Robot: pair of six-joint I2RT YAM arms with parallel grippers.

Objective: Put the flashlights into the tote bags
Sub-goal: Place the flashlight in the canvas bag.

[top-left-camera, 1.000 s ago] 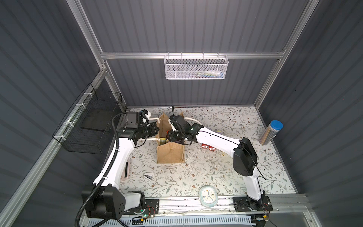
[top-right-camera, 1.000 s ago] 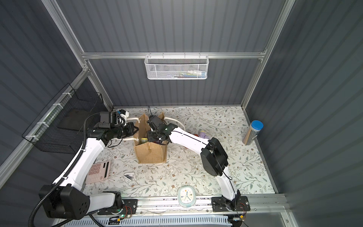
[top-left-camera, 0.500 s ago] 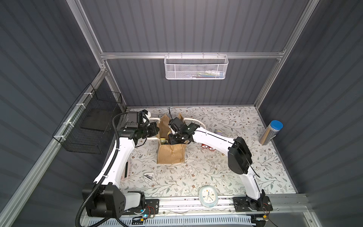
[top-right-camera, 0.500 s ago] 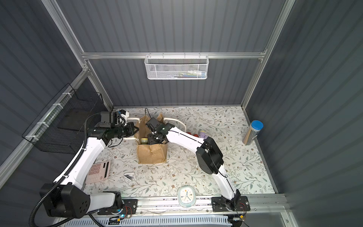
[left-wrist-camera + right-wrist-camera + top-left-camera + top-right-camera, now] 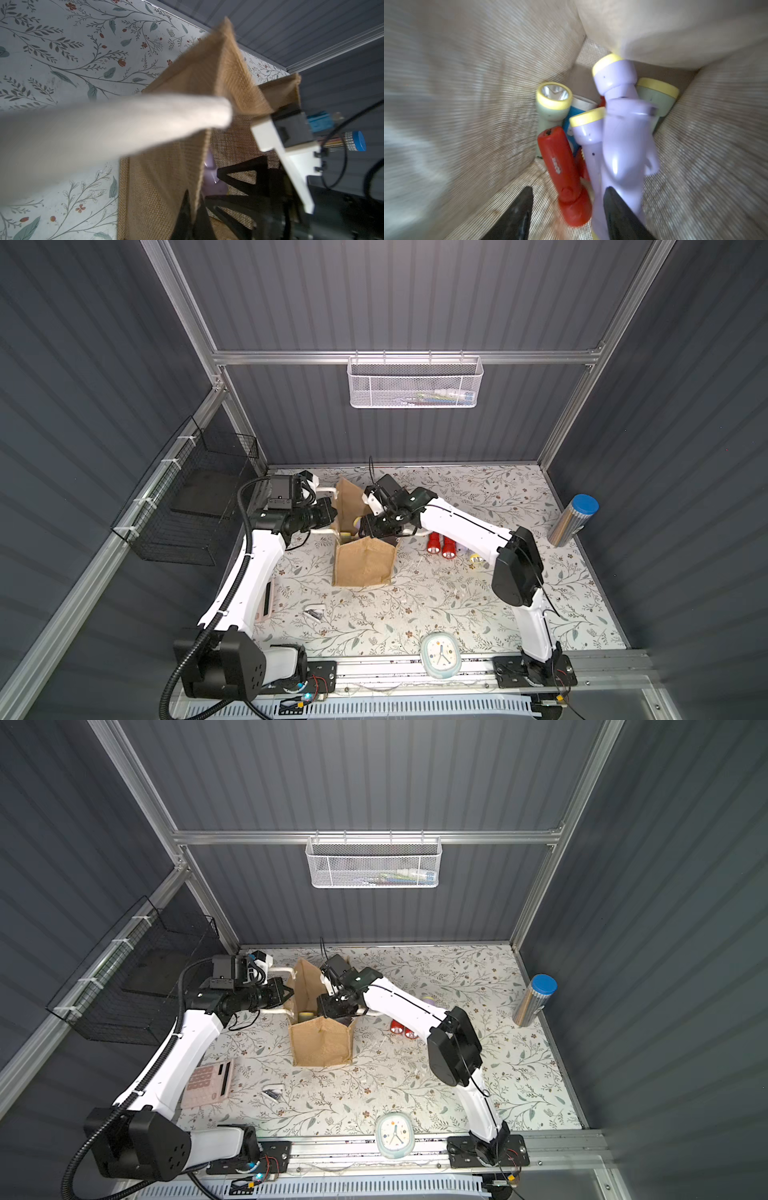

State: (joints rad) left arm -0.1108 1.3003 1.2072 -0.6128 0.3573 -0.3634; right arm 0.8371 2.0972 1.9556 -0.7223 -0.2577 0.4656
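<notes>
The tan burlap tote bag (image 5: 363, 562) (image 5: 322, 1044) stands upright mid-table. My left gripper (image 5: 332, 516) (image 5: 194, 209) is shut on the bag's rim beside a white rope handle (image 5: 104, 128). My right gripper (image 5: 376, 526) (image 5: 568, 189) is down in the bag's mouth, jaws apart. A blurred lavender flashlight (image 5: 623, 155) lies loose against one finger. Below it, red (image 5: 562, 166), pale green (image 5: 553, 104), blue (image 5: 570, 120) and lavender (image 5: 588, 133) flashlights are piled in the bag. Two red flashlights (image 5: 433, 545) and two lavender ones (image 5: 476, 558) lie on the table under the right arm.
A silver cylinder with a blue cap (image 5: 573, 520) stands at the right edge. A clock (image 5: 440, 659) sits at the front, with a pink calculator (image 5: 208, 1081) and a small clip (image 5: 313, 612) at front left. A white mesh basket (image 5: 415, 381) and a black wire basket (image 5: 187, 506) hang on the walls.
My right gripper went from gripping the lavender flashlight to jaws apart, and the flashlight came loose inside the bag. The left gripper kept its hold on the bag's rim.
</notes>
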